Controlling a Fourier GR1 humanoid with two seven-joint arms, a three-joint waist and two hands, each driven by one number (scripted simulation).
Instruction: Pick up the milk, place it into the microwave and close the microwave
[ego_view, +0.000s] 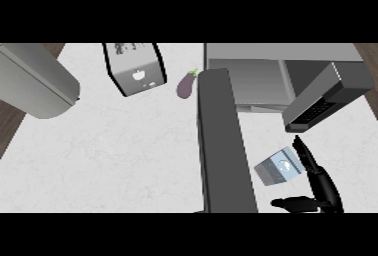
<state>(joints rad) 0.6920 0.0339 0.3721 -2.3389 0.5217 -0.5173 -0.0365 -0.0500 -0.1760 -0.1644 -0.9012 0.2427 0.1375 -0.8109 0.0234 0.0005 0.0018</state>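
The milk (279, 168) is a small blue-grey carton, tilted, to the right of the microwave's open door (223, 145). My right hand (322, 186) is at the carton's right side. Its fingers (304, 155) point up and to the left along the carton, and the thumb (289, 203) sticks out to the left below it. The hand is open, and I cannot tell whether it touches the carton. The microwave (251, 82) stands at the upper right with its grey cavity showing and a dark control panel (319, 109) on its right. My left hand is out of sight.
A tall grey carton (136, 68) leans at the top centre-left. Between it and the microwave lies a purple eggplant (187, 84). A big grey cylinder (35, 80) covers the upper left corner. The open door juts across the counter (111, 150) toward the lower edge.
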